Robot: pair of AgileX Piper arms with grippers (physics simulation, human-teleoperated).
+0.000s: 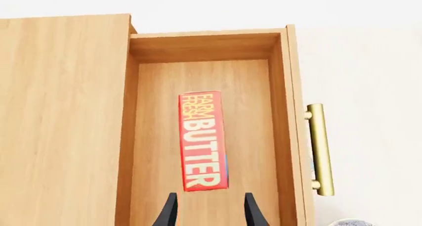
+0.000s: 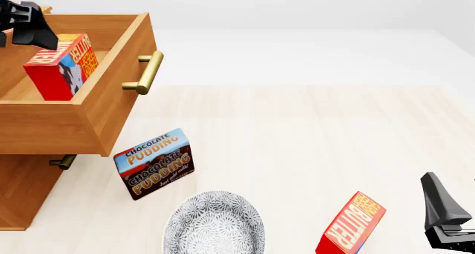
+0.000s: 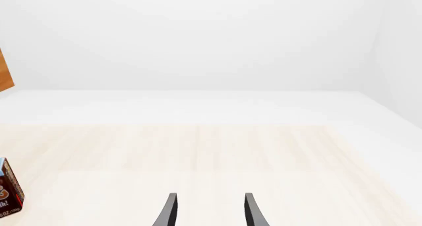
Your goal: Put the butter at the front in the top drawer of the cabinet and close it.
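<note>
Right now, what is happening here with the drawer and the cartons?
The butter already lies inside the top drawer of the cabinet, which is pulled out. The left gripper hovers open just above the butter, not touching it. The right gripper is open and holds nothing, away over the table. A second butter carton, a Chocolate Pudding box and a patterned bowl stand on the table. The drawer is not yet closed.

Matt wooden top drawer (image 1: 204, 53), shiny brass handle (image 1: 319, 149).
</note>
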